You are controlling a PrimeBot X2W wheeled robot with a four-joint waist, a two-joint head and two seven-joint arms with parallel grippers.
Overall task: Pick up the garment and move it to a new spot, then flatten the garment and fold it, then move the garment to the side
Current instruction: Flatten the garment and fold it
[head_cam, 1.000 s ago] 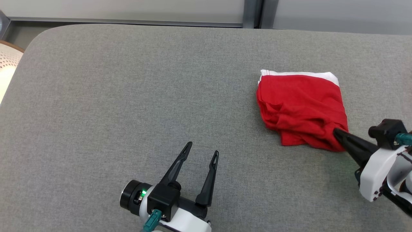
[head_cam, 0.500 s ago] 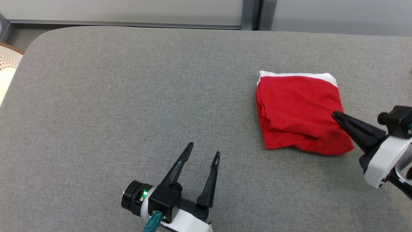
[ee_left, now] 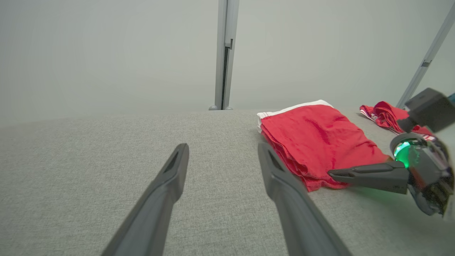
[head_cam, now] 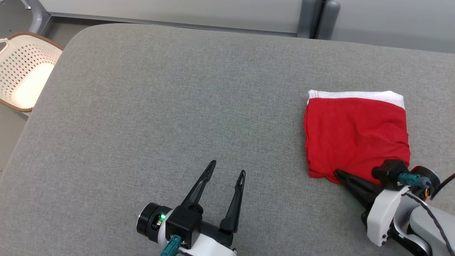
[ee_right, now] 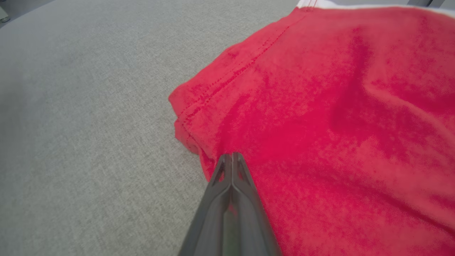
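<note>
The garment is red with a white band along its far edge. It lies folded and fairly flat at the right of the grey padded table, and it also shows as the garment and the garment in the wrist views. My right gripper is shut, its tip lying at the near left edge of the cloth. The right wrist view has the right gripper with its fingers pressed together over that hem, no fold visibly pinched. My left gripper stands open over bare table, well left of the garment, with nothing between its fingers.
A pale perforated basket stands on the floor off the table's far left corner. Another crumpled red cloth lies on the table beyond the folded garment. A grey post rises against the wall behind the table.
The head camera has shifted. My shut right gripper went from the garment's near right corner, over its top, to its near left edge. The rumpled near side now lies flatter. The left gripper stayed put.
</note>
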